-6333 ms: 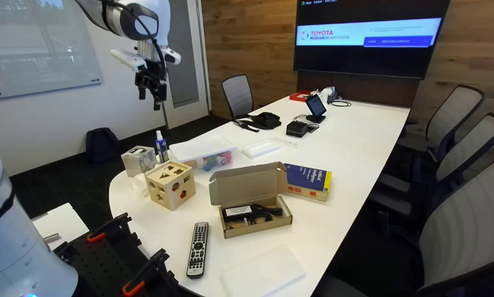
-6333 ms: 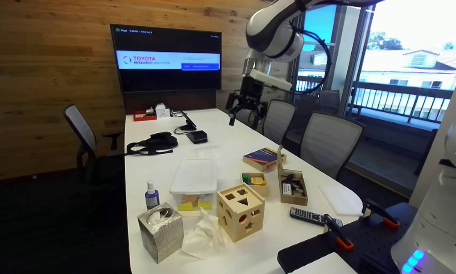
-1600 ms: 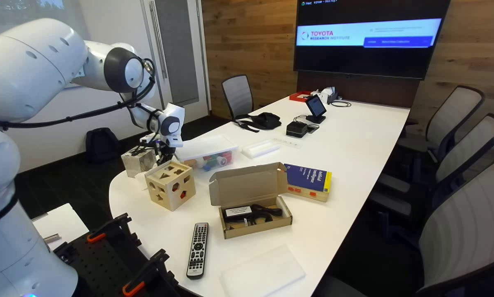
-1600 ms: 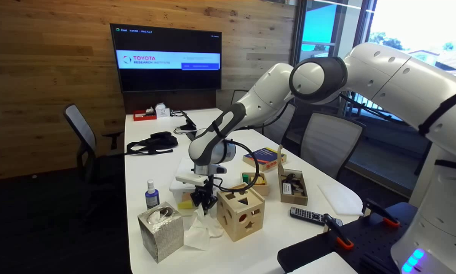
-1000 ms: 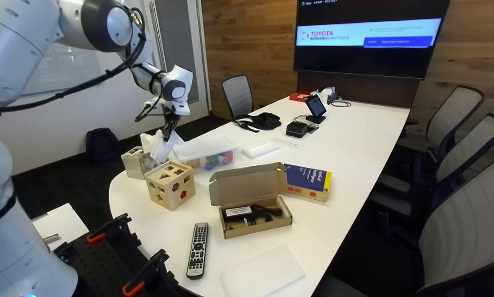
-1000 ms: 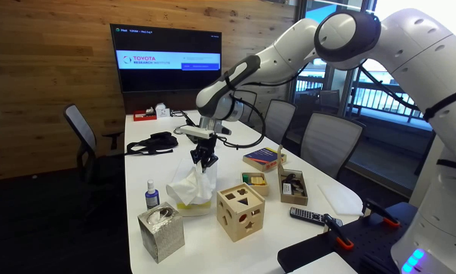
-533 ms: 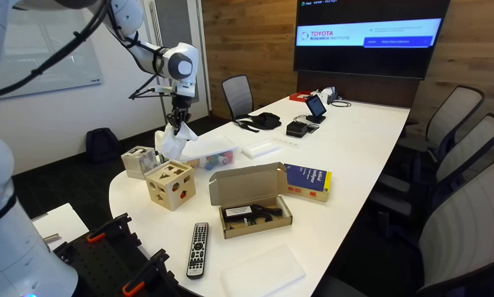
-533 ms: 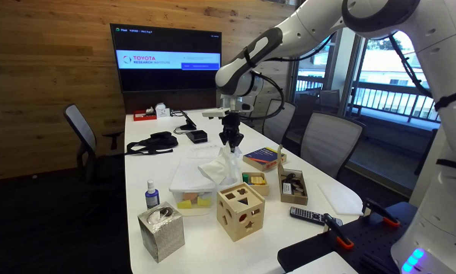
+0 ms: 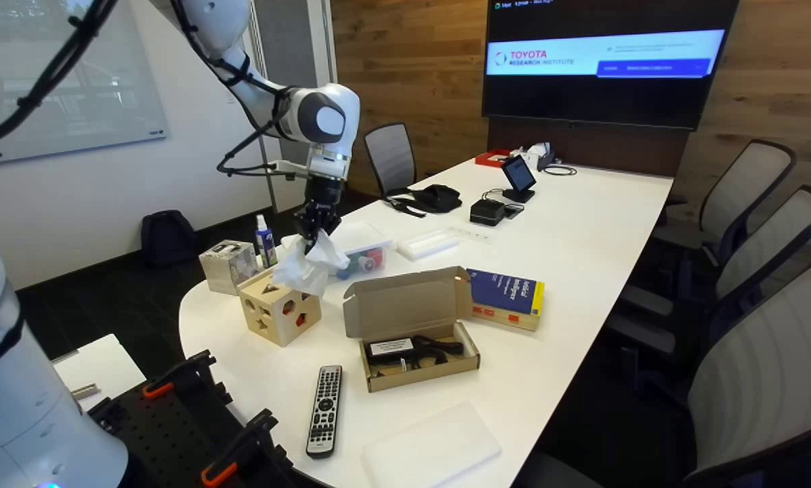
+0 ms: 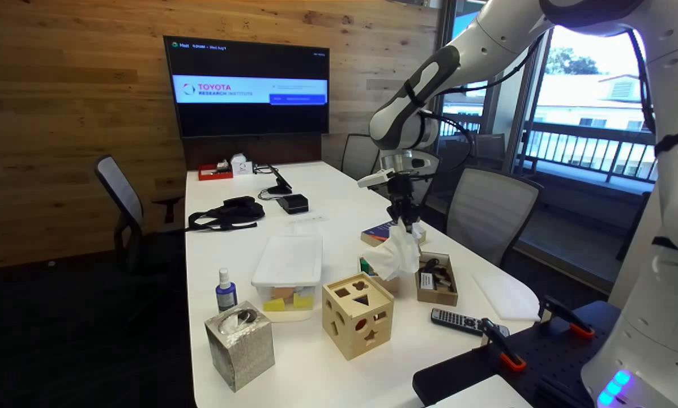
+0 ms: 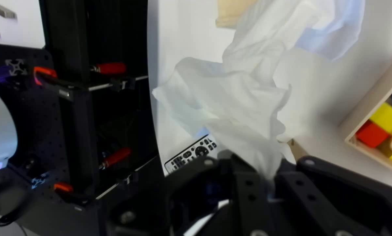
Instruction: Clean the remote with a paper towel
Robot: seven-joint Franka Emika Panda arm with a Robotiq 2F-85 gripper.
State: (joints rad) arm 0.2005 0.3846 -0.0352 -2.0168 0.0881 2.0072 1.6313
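White paper towel [image 10: 393,253] hangs from the end effector [image 10: 407,224], remote [image 10: 456,321] lying apart.

On the wide black flat wall screen [image 10: 248,88], I read "TOYOTA RESEARCH INSTITUTE" and, top left, a small "Meet". The thick blue-covered book [image 9: 503,290] with a yellow band says "Artificial Intelligence". The white label [image 9: 391,346] in the open brown cardboard box [image 9: 408,305] is too small to read.

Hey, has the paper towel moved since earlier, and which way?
Yes. In an exterior view, the paper towel lay left of the wooden cube; now it hangs from the gripper, higher in the picture and right of the cube's middle.
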